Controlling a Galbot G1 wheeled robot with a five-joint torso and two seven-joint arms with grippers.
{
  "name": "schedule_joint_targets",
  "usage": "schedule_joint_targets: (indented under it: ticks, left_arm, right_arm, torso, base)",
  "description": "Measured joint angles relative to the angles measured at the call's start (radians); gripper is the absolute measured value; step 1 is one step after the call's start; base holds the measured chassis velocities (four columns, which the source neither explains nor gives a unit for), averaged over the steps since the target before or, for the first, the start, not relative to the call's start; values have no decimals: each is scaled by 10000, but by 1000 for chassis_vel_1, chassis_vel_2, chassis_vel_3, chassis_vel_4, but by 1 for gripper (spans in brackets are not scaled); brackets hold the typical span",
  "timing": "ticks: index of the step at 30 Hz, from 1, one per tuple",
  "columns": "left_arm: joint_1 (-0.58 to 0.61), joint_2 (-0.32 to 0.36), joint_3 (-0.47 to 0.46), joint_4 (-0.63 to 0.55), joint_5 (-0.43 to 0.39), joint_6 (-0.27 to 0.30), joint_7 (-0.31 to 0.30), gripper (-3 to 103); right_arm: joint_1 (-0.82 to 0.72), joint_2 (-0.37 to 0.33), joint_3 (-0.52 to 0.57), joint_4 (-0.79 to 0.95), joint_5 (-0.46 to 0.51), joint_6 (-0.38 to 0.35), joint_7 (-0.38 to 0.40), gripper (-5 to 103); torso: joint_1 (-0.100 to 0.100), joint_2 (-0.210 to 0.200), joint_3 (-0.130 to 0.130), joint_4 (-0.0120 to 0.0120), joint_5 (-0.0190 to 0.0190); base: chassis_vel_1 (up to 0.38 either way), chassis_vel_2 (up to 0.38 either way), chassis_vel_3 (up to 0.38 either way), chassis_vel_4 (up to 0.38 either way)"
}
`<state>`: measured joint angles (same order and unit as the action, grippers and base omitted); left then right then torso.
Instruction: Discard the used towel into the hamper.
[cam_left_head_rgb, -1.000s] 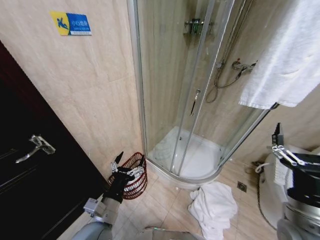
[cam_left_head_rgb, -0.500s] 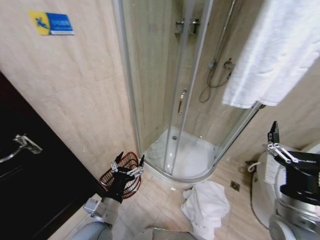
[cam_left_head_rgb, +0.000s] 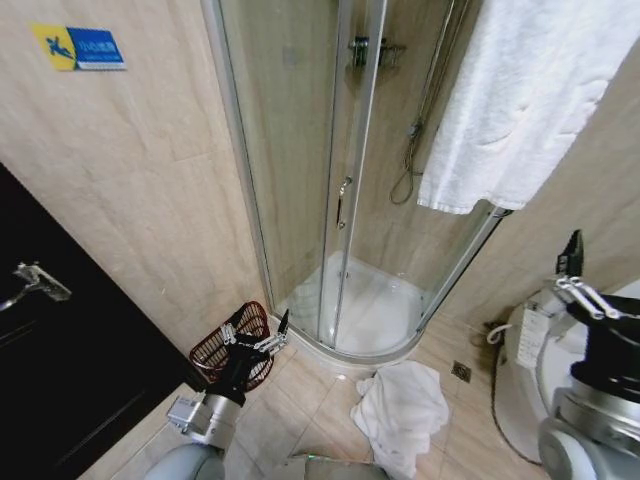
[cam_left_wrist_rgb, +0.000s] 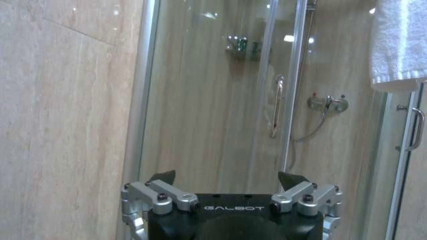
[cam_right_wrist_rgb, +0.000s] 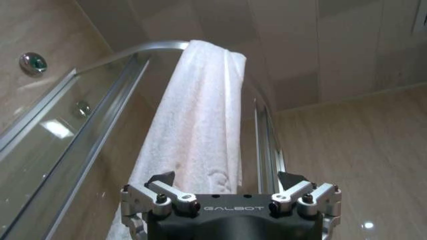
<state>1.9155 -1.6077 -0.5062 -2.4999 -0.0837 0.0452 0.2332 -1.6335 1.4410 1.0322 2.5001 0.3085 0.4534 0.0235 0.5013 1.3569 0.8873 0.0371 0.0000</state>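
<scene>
The whole head view has been shifted since the earlier frames: the camera has turned, so the shower (cam_left_head_rgb: 350, 200) and the blue sign (cam_left_head_rgb: 80, 47) now sit further left, while the things themselves have not been moved. The left gripper (cam_left_head_rgb: 255, 335) is held low in front of the hamper (cam_left_head_rgb: 225, 355), its jaws spread wide with nothing between them. The right gripper (cam_left_head_rgb: 590, 290) is raised at the right edge beside the toilet (cam_left_head_rgb: 520, 370); in the right wrist view its fingers (cam_right_wrist_rgb: 160, 179) are seen apart and empty. A crumpled white towel (cam_left_head_rgb: 400, 410) lies on the floor tiles just outside the shower base, apart from the hamper. Another towel (cam_left_head_rgb: 520, 100) hangs over the shower rail. The step in hand is judged to be the approach; no grasp has been made. A reach down to the floor towel would be called for next.
</scene>
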Motion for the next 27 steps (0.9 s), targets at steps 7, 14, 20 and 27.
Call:
schedule_joint_targets:
  ticks: [7,14,20,27]
  left_arm:
    - [0,-3,2,0,0,0,0,100]
    - [0,-2,2,-1,0,0,0,100]
    - [0,-4,1,0,0,0,0,100]
    - [0,-9,6,0,-1,-1,2,100]
  right_arm:
    - [56,-43,80,0,136,-207,-12,100]
    - [84,-130,185,0,295,-218,-52,100]
    - [62,-185,185,-1,337,-216,-75,100]
    - [329,-576,125,-5,572,-202,-49,100]
  torso:
    - [0,0,0,-1,2]
    - [0,0,0,0,-1]
    - [0,0,0,2,1]
    - [6,-2,2,-2,10]
  base:
    - [0,0,0,0]
    - [-5,-8,9,6]
    - [-128,-103,129,127]
    - [-171,-145,155,125]
